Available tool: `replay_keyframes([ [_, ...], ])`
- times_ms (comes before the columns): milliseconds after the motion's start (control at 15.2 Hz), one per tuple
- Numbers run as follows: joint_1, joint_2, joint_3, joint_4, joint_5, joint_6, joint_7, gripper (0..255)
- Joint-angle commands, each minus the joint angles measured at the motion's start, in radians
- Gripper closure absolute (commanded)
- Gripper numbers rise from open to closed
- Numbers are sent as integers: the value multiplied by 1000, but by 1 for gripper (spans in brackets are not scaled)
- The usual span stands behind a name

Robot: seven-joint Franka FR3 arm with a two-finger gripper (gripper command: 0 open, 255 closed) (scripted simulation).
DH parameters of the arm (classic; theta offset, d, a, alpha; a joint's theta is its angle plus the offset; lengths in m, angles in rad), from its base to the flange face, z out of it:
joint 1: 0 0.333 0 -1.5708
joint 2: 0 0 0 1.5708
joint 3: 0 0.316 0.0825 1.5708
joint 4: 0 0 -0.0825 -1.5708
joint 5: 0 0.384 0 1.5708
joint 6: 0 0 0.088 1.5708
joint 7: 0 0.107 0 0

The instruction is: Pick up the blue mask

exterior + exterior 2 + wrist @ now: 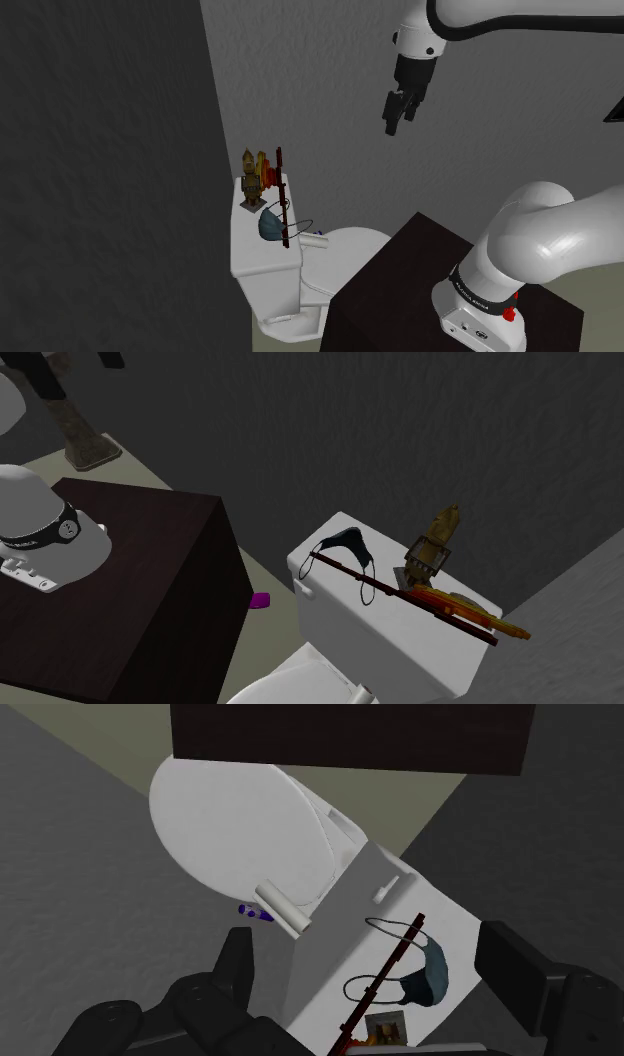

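The blue mask (428,980) is seen on the toilet tank (338,942), well below the jaws, which are spread apart and pointed downward.

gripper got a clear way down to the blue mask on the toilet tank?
Probably yes. The gripper hangs open high above the toilet tank, nothing between it and the blue mask. But the dark red rod lies across the mask's straps, right beside its body, and may get caught too.

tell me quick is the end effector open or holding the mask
End effector: open, holding nothing, high above the toilet tank where the blue mask lies.
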Motion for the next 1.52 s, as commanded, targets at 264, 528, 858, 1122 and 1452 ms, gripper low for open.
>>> replay_keyframes([
  [264,29,65,-24,-78,-4,159,-81,0],
  [528,58,155,-46,-133,-4,320,-163,0],
  [858,97,301,-70,-168,5,519,-269,0],
  [1122,130,439,-85,-169,25,672,-360,0],
  [1452,173,627,-93,-139,70,844,-486,0],
])
